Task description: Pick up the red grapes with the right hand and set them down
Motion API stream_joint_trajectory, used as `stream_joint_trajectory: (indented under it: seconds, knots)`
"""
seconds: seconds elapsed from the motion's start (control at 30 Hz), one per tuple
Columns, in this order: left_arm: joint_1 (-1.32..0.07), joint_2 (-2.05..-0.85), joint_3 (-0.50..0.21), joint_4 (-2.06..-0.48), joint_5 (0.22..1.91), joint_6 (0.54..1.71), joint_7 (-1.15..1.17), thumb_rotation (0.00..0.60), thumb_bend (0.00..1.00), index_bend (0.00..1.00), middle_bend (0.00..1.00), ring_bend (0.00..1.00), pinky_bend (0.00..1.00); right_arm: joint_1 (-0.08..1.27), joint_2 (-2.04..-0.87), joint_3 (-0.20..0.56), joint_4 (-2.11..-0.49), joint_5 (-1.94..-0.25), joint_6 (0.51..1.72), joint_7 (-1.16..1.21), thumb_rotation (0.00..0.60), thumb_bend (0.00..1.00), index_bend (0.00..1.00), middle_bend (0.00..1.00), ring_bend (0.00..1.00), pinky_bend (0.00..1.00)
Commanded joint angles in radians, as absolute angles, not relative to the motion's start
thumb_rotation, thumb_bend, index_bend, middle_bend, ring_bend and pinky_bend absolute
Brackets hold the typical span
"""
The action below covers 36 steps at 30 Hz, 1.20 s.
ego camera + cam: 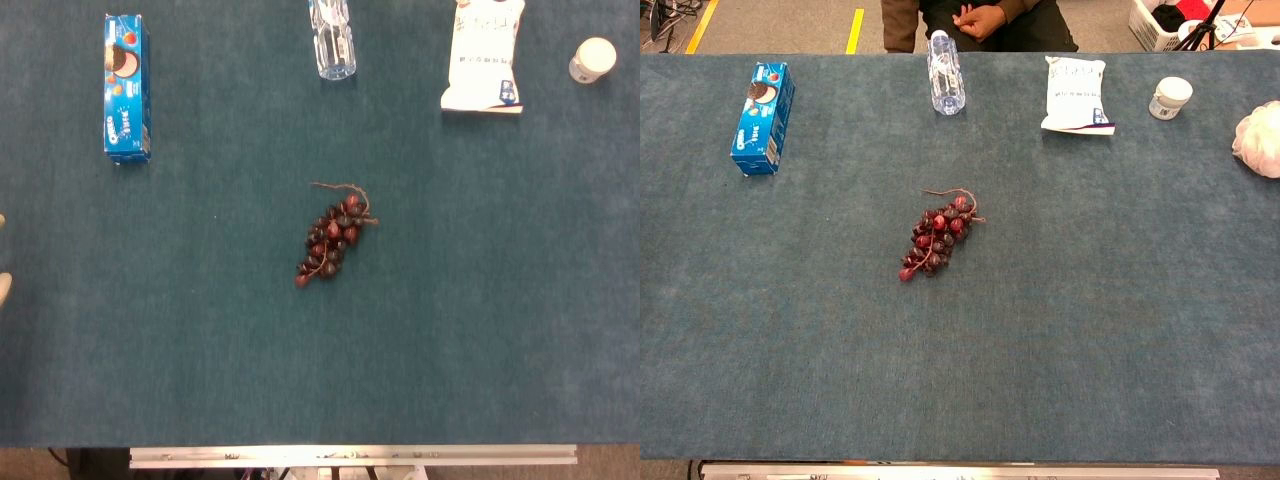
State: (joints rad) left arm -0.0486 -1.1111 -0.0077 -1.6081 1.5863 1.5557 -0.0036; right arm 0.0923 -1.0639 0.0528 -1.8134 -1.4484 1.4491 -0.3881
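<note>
Grapes alone mid-worktop, no hand reaching.
Red grapes (333,236) lay at the centre of the worktop (480,330), long axis running near-left to far-right; right hand unseen, so finger state unknowable.

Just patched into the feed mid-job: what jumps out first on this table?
The red grapes lie alone mid-table, stem toward the far side, untouched. Along the far edge sit a blue cookie box at left, a clear water bottle, a white snack bag and a small white jar at right. Neither robot hand is clearly in view.
</note>
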Motion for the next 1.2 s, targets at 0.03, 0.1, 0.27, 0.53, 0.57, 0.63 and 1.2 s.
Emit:
stream_joint_trajectory:
  seconds: [0.03, 0.1, 0.27, 0.53, 0.57, 0.63, 1.2]
  knots:
    - [-0.048, -1.112, -0.006, -1.609, 1.586, 1.555, -0.004, 0.600, 0.25, 0.32, 0.31, 0.23, 0.17, 0.097, -1.061, 0.050, -1.817, -1.451, 1.440, -0.388, 0.600, 0.30, 0.51, 0.46, 0.34, 0.40]
    - [-0.047, -1.111, -0.006, -1.609, 1.586, 1.555, -0.003, 0.600, 0.25, 0.32, 0.31, 0.23, 0.17, 0.101, -1.060, 0.048, -1.819, -1.457, 1.433, -0.389, 0.600, 0.30, 0.51, 0.46, 0.34, 0.40]
    - [-0.042, -1.109, -0.007, -1.608, 1.581, 1.561, -0.013, 0.600, 0.25, 0.32, 0.31, 0.23, 0.17, 0.128, -1.054, 0.030, -1.837, -1.469, 1.367, -0.360, 0.600, 0.30, 0.51, 0.46, 0.34, 0.40]
    - [-0.041, -1.107, -0.004, -1.613, 1.595, 1.570, -0.028, 0.600, 0.25, 0.32, 0.31, 0.23, 0.17, 0.228, -1.072, 0.023, -1.866, -1.535, 1.230, -0.386, 0.600, 0.30, 0.40, 0.46, 0.34, 0.40]
    - [-0.040, -1.106, -0.004, -1.613, 1.596, 1.572, -0.029, 0.600, 0.25, 0.32, 0.31, 0.23, 0.17, 0.244, -1.078, 0.027, -1.871, -1.540, 1.213, -0.395, 0.600, 0.30, 0.39, 0.46, 0.34, 0.40]
    - [-0.038, -1.107, -0.004, -1.613, 1.597, 1.577, -0.031, 0.600, 0.25, 0.32, 0.31, 0.23, 0.17, 0.277, -1.095, 0.037, -1.880, -1.547, 1.177, -0.412, 0.600, 0.29, 0.38, 0.46, 0.35, 0.40]
    - [0.000, -1.101, 0.000, -1.587, 1.598, 1.631, -0.096, 0.600, 0.25, 0.32, 0.31, 0.23, 0.17, 0.613, -1.374, 0.182, -1.844, -1.220, 0.863, -0.674, 0.600, 0.00, 0.28, 0.31, 0.20, 0.31]
